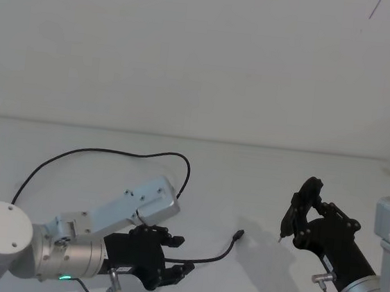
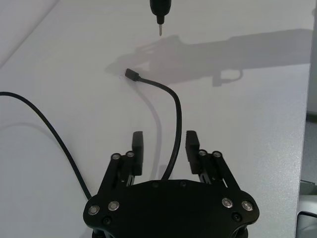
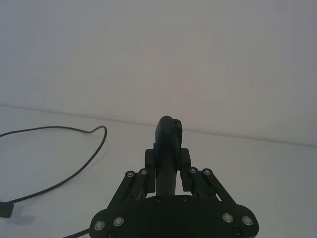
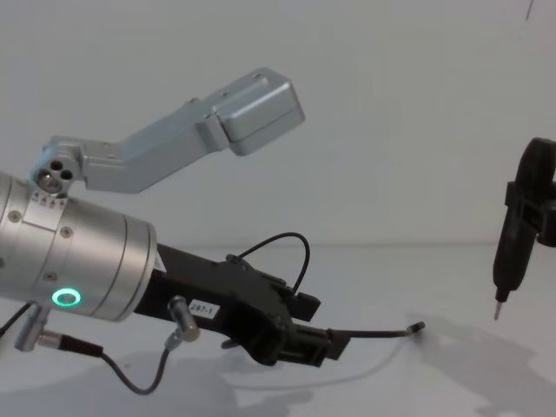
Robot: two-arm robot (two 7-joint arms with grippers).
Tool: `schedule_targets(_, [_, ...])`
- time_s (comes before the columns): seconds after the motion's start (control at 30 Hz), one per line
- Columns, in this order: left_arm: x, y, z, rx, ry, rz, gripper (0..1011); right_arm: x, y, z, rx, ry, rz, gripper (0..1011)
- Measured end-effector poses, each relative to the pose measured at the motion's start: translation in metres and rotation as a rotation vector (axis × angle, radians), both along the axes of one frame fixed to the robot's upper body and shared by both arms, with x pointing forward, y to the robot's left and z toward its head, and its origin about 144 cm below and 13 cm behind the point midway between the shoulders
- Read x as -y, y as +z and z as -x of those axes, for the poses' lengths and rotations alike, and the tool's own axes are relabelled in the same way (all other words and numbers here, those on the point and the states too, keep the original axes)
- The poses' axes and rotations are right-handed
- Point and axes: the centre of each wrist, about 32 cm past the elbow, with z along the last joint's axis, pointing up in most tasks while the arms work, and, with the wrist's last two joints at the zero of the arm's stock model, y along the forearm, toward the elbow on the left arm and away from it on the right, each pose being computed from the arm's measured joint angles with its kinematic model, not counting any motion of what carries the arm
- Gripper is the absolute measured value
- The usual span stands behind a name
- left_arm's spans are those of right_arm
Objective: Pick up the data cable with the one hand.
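On table (image 2: pixel 257 124), data cable (image 2: pixel 176 111) lies between left claw's (image 2: pixel 164 139) fingers (image 2: pixel 137 148).

I see the data cable (image 1: pixel 110 152) black on my plain white desk (image 1: pixel 260 188). Left end effector (image 1: pixel 181 255) black, wrist (image 1: pixel 72 255) silver with a green ring (image 1: pixel 64 276); right end effector (image 3: pixel 167 158) and its tool (image 4: pixel 512 243) black.

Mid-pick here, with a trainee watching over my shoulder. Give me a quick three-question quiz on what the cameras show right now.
1. True or false: the left gripper is shut on the data cable.
2. What does the right gripper hold? A) a dark pointed tool B) a cloth C) nothing
3. Fill in: the cable's plug lies to the robot's ____ of the left gripper.
Key: 1 false, it is open with the cable between its fingers; 2 A; 3 right.
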Motion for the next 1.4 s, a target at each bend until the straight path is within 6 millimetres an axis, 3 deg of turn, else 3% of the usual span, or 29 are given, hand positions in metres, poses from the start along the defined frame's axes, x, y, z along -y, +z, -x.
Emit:
schedule_targets(0.3, [-0.001, 0.001, 0.001, 0.005, 0.000, 0.005, 282, 0.000, 0.000, 0.000, 0.000, 0.000, 0.000, 279])
schedule_targets(0.4, [-0.001, 0.001, 0.001, 0.005, 0.000, 0.006, 146, 0.000, 0.000, 0.000, 0.000, 0.000, 0.000, 279])
schedule_targets(0.57, [-0.002, 0.001, 0.001, 0.007, 0.000, 0.007, 41, 0.000, 0.000, 0.000, 0.000, 0.000, 0.000, 279])
schedule_targets(1.13, [-0.003, 0.001, 0.003, 0.018, -0.005, 0.009, 40, 0.001, 0.000, 0.000, 0.001, -0.001, 0.000, 279])
schedule_targets(1.4, [-0.013, 0.002, 0.012, 0.074, -0.041, 0.003, 40, 0.010, 0.006, 0.001, 0.009, 0.009, -0.001, 279])
